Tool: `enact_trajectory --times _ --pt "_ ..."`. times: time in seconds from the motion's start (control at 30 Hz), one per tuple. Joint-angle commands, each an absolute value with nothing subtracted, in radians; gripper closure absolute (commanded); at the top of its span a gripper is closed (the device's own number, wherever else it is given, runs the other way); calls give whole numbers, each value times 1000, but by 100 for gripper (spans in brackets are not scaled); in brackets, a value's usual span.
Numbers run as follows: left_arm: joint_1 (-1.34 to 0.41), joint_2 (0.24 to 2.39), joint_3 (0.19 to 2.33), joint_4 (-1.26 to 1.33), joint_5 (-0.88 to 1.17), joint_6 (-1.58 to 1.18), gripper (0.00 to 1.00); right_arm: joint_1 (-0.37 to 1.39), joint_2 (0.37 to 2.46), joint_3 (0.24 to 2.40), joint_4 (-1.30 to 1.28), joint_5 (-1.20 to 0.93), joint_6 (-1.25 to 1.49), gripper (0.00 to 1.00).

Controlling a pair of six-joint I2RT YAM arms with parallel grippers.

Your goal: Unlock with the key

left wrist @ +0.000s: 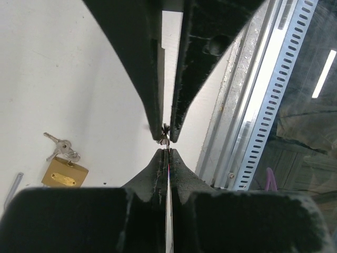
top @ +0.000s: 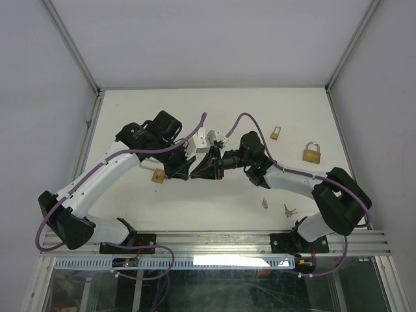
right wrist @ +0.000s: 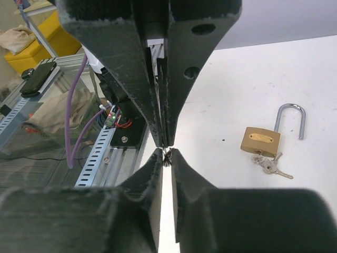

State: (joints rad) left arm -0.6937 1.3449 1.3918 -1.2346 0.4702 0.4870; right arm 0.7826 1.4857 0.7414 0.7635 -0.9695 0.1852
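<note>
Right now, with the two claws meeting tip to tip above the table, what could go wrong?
1. The key is tiny and pinched only at the very tips of the shut left gripper. If the right gripper closes off-centre, it may slip and fall to the table.
2. The two grippers almost touch tip to tip, so pressing closer could knock them together.

Left claw point(left wrist: 167, 154) shut tight, right claw point(right wrist: 167, 154) at a mere slit, the two tip to tip.
</note>
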Motion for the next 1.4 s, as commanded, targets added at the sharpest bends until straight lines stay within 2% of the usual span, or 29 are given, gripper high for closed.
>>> enact_trajectory --times 0.0,0.03,0.37,0.4,0.47,0.5,0.63,0.73,0.87,1.1,1.23,1.33,1.37 --pt "-719 1329 1402 -1184 490 502 100 803 1473 810 712 -995 161 95" --pt "-721 1328 1401 -1181 492 498 100 804 1471 810 703 -993 154 100" --pt "-721 1305 1366 -1130 484 450 100 800 1445 789 756 -989 201 100" --pt "-720 1303 1363 -1123 481 441 93 796 1442 784 769 -982 221 100" --pt "-720 1284 1354 -1107 477 443 54 778 1434 765 811 -972 266 100" --pt "-719 1265 1343 -1093 469 449 48 766 1430 754 832 -965 290 100" --pt "-704 1103 1241 -966 452 491 39 723 1383 700 921 -930 379 100" --pt "-695 957 1140 -849 476 503 38 712 1325 667 921 -900 397 100" --pt "-694 829 1015 -707 469 443 44 711 1240 634 904 -860 411 100" --pt "-695 836 964 -546 507 396 51 713 1136 597 885 -761 441 100" --pt "-694 822 910 -398 508 305 53 716 1127 551 997 -696 512 100" --pt "-693 803 856 -291 481 220 50 717 1138 517 1100 -623 590 100" --pt "-690 804 848 -273 473 192 44 717 1142 505 1143 -597 611 100"
